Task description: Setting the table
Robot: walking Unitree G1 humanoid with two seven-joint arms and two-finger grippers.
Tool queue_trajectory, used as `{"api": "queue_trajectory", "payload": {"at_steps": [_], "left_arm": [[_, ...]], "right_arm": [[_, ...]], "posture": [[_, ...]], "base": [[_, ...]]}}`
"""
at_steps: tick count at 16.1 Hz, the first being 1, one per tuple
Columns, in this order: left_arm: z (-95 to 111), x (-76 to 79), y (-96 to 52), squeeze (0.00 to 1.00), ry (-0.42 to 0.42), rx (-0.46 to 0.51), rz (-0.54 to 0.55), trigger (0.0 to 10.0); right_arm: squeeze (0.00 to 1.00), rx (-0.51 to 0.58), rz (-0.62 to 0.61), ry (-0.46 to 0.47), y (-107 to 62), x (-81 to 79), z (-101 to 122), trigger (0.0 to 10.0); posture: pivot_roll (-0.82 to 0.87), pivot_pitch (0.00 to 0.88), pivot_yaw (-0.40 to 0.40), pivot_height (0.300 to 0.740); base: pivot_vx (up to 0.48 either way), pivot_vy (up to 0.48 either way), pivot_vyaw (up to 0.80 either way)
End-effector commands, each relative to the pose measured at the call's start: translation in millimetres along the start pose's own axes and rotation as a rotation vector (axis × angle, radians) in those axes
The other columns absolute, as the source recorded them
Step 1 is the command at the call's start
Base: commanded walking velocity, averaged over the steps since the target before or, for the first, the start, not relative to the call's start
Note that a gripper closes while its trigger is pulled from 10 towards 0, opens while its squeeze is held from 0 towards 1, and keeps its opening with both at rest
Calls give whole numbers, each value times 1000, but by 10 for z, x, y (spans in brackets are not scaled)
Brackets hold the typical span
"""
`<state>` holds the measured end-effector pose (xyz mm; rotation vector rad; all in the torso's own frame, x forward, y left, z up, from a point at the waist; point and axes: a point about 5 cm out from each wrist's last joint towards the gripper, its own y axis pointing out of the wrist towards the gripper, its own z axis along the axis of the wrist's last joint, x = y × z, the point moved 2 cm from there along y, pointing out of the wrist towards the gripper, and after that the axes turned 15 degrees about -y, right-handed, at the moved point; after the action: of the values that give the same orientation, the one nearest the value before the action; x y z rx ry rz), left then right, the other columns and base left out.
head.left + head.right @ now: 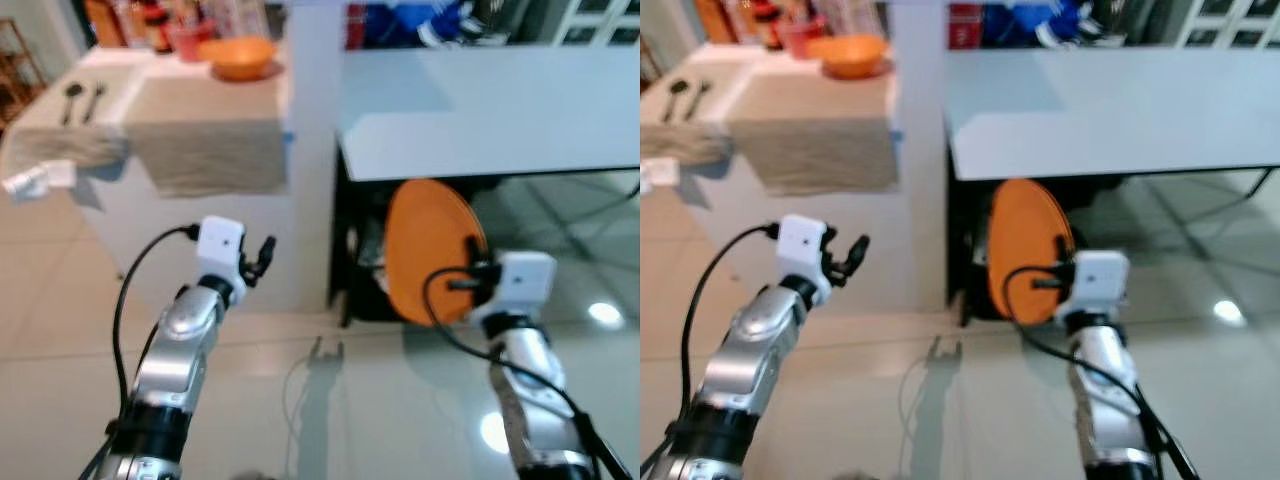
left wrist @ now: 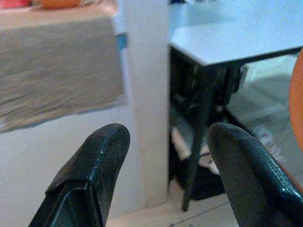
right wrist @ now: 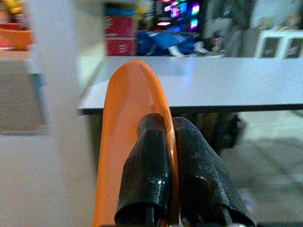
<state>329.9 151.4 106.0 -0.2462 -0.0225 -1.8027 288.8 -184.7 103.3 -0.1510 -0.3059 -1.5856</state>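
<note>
One bowl on far counter

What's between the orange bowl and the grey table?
A white pillar stands between the bowl and the table, seen in the left eye view.

Glossy floor, seemingly tiled

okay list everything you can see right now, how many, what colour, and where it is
Plate: one, orange, held on edge in the right gripper, in front of the grey table.
Bowl: one, orange, on the counter.
Spoon and fork: one each, dark, on the counter's left part.
Cloths: two, beige, draped over the counter edge.
Grey table: one, ahead on the right.
Left gripper: black fingers open, holding nothing, before the counter.
Right gripper: black fingers shut on the plate's rim.
</note>
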Motion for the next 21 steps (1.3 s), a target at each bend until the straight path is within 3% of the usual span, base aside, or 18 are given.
{"api": "queue_trajectory", "payload": {"at_steps": [1, 7, 11, 14, 18, 21], "left_arm": [[25, -77, -4, 0, 14, 8, 29, 10000], [-1, -83, -22, 0, 37, 10, 24, 10000], [78, 2, -111, 0, 65, 100, -26, 10000], [155, 13, -117, 0, 16, 145, -2, 10000], [176, -34, -93, 0, 11, 141, 9, 10000], [157, -18, -78, 0, 4, 127, -3, 10000]], "right_arm": [[0, 69, 2, 10, 37, -42, 142, 0], [0, 68, -9, 4, 35, -3, 119, 0], [0, 60, -14, 0, 30, 40, 92, 0], [0, 71, -19, -6, 38, 47, 98, 0], [0, 73, -30, -2, 17, 71, 88, 0], [0, 50, -8, 5, -96, 12, 25, 0]], "posture": [[39, 0, 31, 740], [33, 0, 35, 740], [32, 0, 29, 740], [30, 0, 30, 740], [24, 0, 33, 740], [22, 0, 34, 740]], "base": [[0, -469, 0], [0, -467, 0], [0, -114, 0], [470, 0, 0], [480, 0, 0], [480, 0, 0]]}}
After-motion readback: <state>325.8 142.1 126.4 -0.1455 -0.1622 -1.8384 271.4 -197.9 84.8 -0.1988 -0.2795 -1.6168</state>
